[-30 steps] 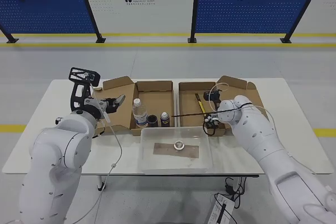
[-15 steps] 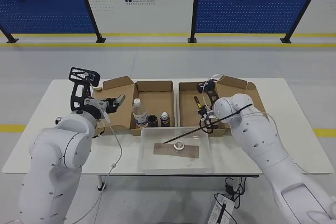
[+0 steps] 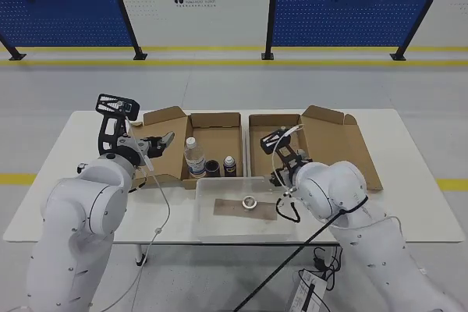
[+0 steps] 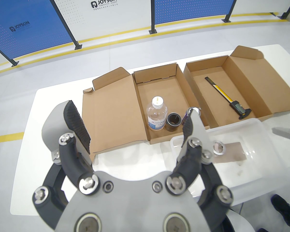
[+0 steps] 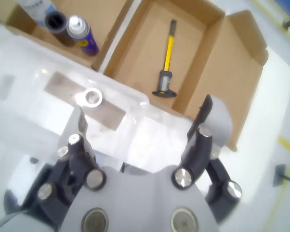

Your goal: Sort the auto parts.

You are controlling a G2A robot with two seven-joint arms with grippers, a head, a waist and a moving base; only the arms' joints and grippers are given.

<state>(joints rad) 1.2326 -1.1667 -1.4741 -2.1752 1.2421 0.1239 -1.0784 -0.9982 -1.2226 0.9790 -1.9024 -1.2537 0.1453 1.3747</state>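
- Left wrist view gives us the left gripper (image 4: 131,109) high over the left side of the table. Its jaws are spread wide with nothing between them, and its fingers (image 4: 76,124) carry black ribbed pads on grey metal.
- We see the right gripper (image 5: 143,106) above the right end of the clear plastic tray (image 4: 261,126), jaws likewise apart and empty.
- A small shiny metal ring (image 5: 93,97) lies flat in the tray on a thin brownish rectangular sheet (image 4: 234,152).
- The left cardboard box (image 4: 159,78) holds three upright things in a row against its near wall: a clear plastic bottle (image 4: 156,114) with a white cap, a short black cylinder (image 4: 171,121) open at the top, and a purple spray can (image 5: 82,36).
- The right cardboard box (image 4: 234,66) holds a long slim caliper (image 5: 168,56), yellow along the beam and dark at the head, lying flat.
- Both boxes are plain brown card with lids folded outward, side by side just behind the tray.
- We note a smooth white table (image 3: 421,179), a pale grey floor (image 3: 234,86) crossed by yellow lines, and blue perforated panels (image 3: 54,15) on black stands behind.
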